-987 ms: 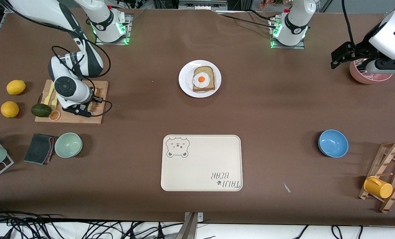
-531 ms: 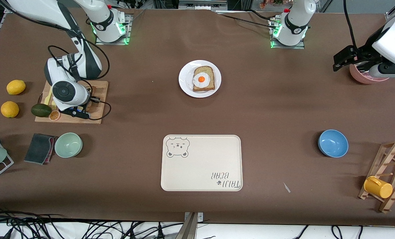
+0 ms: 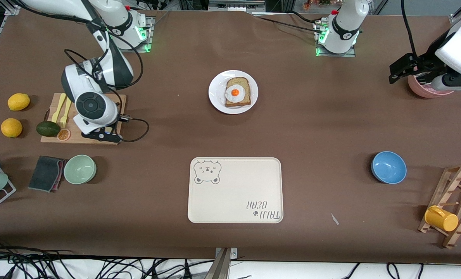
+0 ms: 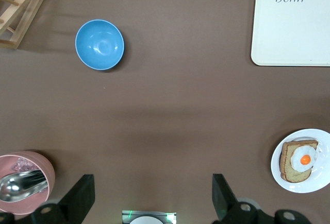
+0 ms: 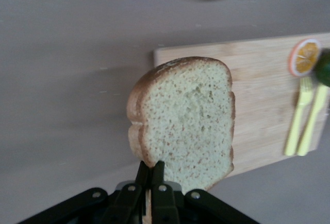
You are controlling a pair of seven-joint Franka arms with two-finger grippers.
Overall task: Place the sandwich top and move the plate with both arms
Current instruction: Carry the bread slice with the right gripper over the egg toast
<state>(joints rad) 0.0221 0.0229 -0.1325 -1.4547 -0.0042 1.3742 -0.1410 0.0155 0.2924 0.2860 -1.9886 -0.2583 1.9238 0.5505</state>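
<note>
The sandwich top (image 5: 188, 116), a speckled tan slice with brown crust, hangs in my right gripper (image 5: 150, 166), which is shut on its crust edge. It is held over the wooden cutting board (image 5: 263, 80), at the corner toward the left arm's end. In the front view the right gripper (image 3: 100, 135) sits under its wrist there and the slice is hidden. The white plate (image 3: 214, 101) holds a bread slice with a fried egg (image 3: 237, 93); the plate also shows in the left wrist view (image 4: 309, 188). My left gripper (image 3: 399, 69) is open and empty beside the pink bowl (image 3: 428, 92).
The board (image 3: 52, 139) carries a yellow fork and knife (image 3: 61, 110) and an orange slice (image 3: 63, 134); an avocado (image 3: 47, 128) lies on its edge and lemons (image 3: 18, 101) lie beside it. The cream bear tray (image 3: 235, 190), green bowl (image 3: 80, 169), blue bowl (image 3: 388, 167) and mug rack (image 3: 453, 205) are nearer the camera.
My right arm has lifted the slice off the board and swung toward the board's corner nearer the left arm's end. My left gripper drew back slightly, then held still.
</note>
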